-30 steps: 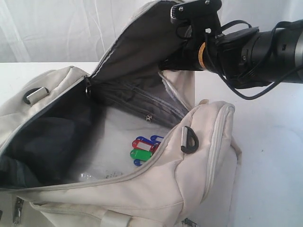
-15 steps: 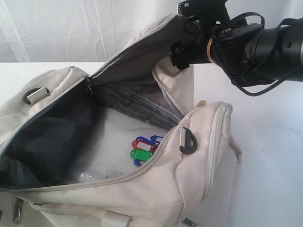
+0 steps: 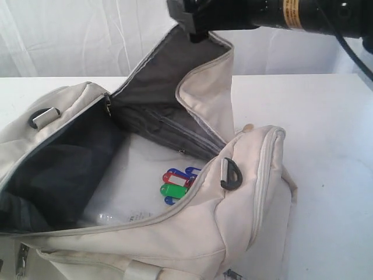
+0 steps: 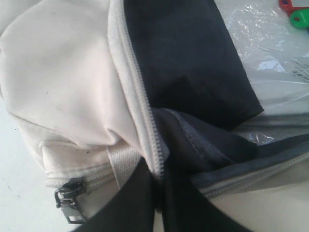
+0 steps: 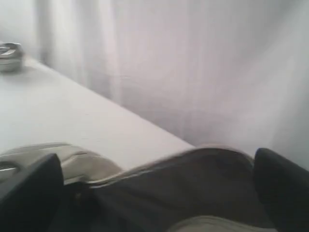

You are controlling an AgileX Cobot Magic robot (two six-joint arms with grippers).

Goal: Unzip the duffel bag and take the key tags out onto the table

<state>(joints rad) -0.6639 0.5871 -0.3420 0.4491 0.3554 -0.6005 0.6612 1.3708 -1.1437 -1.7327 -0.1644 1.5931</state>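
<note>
Because the key tags [image 3: 176, 185] lie inside the duffel bag [image 3: 192, 233], right of centre near the foot of the raised flap [image 3: 204, 87], the right gripper [image 5: 154, 191], jaws wide and empty above the flap's top edge, should descend clear of the flap onto the bunch. The left gripper [image 4: 159, 205] is clamped on the near-left zip edge [image 4: 145, 130], bracing the mouth; set the tags on the table [image 3: 326, 116].
</note>
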